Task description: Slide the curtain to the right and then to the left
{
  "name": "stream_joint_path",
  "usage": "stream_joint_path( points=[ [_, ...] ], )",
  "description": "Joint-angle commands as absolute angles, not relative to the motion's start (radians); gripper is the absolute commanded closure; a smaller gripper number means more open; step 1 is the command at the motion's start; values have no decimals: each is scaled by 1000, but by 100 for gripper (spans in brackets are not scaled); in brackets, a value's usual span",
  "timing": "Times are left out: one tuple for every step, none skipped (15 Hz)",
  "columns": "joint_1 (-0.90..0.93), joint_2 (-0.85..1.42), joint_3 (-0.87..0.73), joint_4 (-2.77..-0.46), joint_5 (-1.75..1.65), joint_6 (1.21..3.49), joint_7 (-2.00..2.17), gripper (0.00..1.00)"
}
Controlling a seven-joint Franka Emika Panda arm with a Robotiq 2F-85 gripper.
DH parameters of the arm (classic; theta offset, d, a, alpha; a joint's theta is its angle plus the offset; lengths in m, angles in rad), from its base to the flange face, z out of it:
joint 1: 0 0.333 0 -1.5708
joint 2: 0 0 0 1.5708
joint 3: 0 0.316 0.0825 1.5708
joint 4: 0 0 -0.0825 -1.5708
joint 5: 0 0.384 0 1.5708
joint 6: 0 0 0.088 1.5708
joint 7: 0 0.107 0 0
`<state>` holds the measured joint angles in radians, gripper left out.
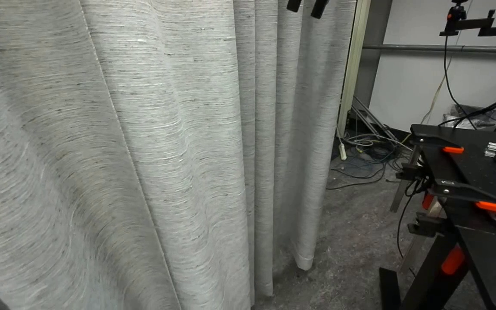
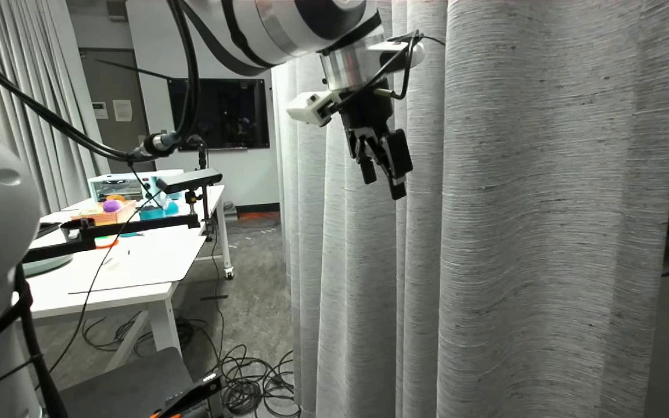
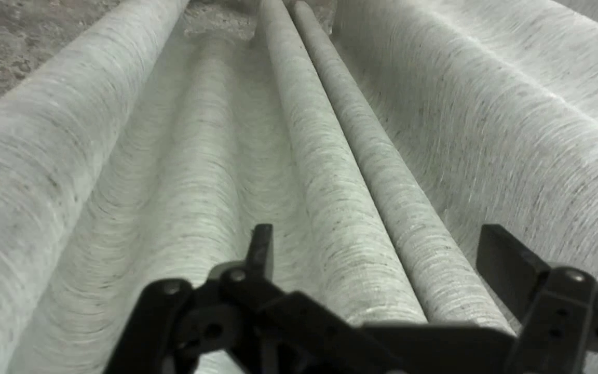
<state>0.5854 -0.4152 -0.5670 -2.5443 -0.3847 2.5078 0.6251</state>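
Note:
The light grey streaked curtain hangs in deep vertical folds and fills much of both exterior views. My gripper points down at a tilt in front of the curtain. Only its dark fingertips show at the top edge in an exterior view. In the wrist view the gripper is open, its fingers wide apart. Two narrow curtain folds run between the fingers in that view. The fingers are not closed on the fabric. I cannot tell whether they touch it. The curtain's top is out of view.
A black table with orange-tipped clamps stands beside the curtain. Loose cables lie on the floor near the curtain's edge. A white table holds a basket and a small machine. A camera arm reaches out near the robot base.

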Motion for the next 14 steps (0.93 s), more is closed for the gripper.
stream_joint_path(
  points=[
    [312,-496,-310,-2634,-251,2466,561,0],
    [234,-496,-236,-2641,-202,2470,544,0],
    [174,-494,-183,-2642,-174,2475,539,0],
    [122,-488,-141,-2639,-152,2484,540,0],
    [79,-469,-107,-2626,-131,2493,547,0],
    [37,-457,-74,-2615,-124,2503,560,0],
    [-3,-436,-48,-2601,-122,2519,575,0],
    [-36,-422,-26,-2587,-123,2523,587,0],
    [-69,-409,-5,-2575,-133,2529,601,0],
    [-99,-398,11,-2562,-142,2536,614,0],
    [-125,-386,26,-2546,-150,2543,628,0],
    [-148,-374,38,-2531,-158,2554,641,0],
    [-167,-361,46,-2514,-164,2567,651,0],
    [-188,-346,55,-2493,-175,2582,664,0]
  ],
)
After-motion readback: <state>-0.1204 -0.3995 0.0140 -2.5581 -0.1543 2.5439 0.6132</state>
